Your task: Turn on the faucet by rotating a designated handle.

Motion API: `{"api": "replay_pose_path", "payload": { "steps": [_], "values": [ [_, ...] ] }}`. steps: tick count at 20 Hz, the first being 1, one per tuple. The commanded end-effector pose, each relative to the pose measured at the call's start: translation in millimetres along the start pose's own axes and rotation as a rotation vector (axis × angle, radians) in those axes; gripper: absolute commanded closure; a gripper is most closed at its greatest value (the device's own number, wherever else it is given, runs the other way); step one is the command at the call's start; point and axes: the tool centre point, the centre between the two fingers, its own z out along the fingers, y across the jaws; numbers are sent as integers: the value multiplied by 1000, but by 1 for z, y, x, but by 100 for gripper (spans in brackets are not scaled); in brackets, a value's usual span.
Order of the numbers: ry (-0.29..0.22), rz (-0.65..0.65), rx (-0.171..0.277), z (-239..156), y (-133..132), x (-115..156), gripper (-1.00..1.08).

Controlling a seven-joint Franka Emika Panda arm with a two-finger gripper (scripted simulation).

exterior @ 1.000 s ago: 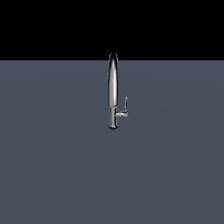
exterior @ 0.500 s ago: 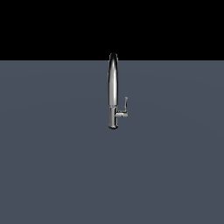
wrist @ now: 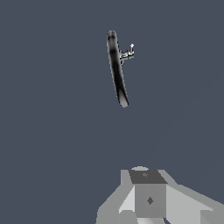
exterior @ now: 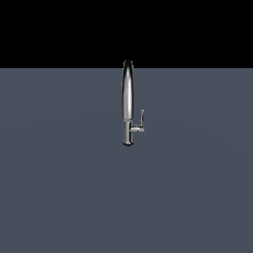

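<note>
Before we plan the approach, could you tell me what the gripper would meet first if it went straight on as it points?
Probably the flat grey surface; the faucet appears off its line, though depth is unclear.

faucet: chrome, upright, arched | handle: L-shaped, on exterior view's right, tip up

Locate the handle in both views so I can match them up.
Exterior view: the handle sits low on the faucet, sticking out to the exterior view's right just above the base, thin tip upright.
Wrist view: the handle is a small stub beside the faucet's base end, far from the end effector.
Shared landmark: the tall chrome spout, with the handle branching off near its base.
</note>
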Motion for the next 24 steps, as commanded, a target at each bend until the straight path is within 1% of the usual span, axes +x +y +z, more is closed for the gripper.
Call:
{"api": "replay_pose_path", "payload": {
  "steps": [1, 13, 24],
  "values": [
    [-35, 35, 34, 3, -1, 15, 108],
    [-209, 207, 203, 27, 2, 87, 108],
    [-379, 373, 370, 63, 11, 151, 108]
  ]
}}
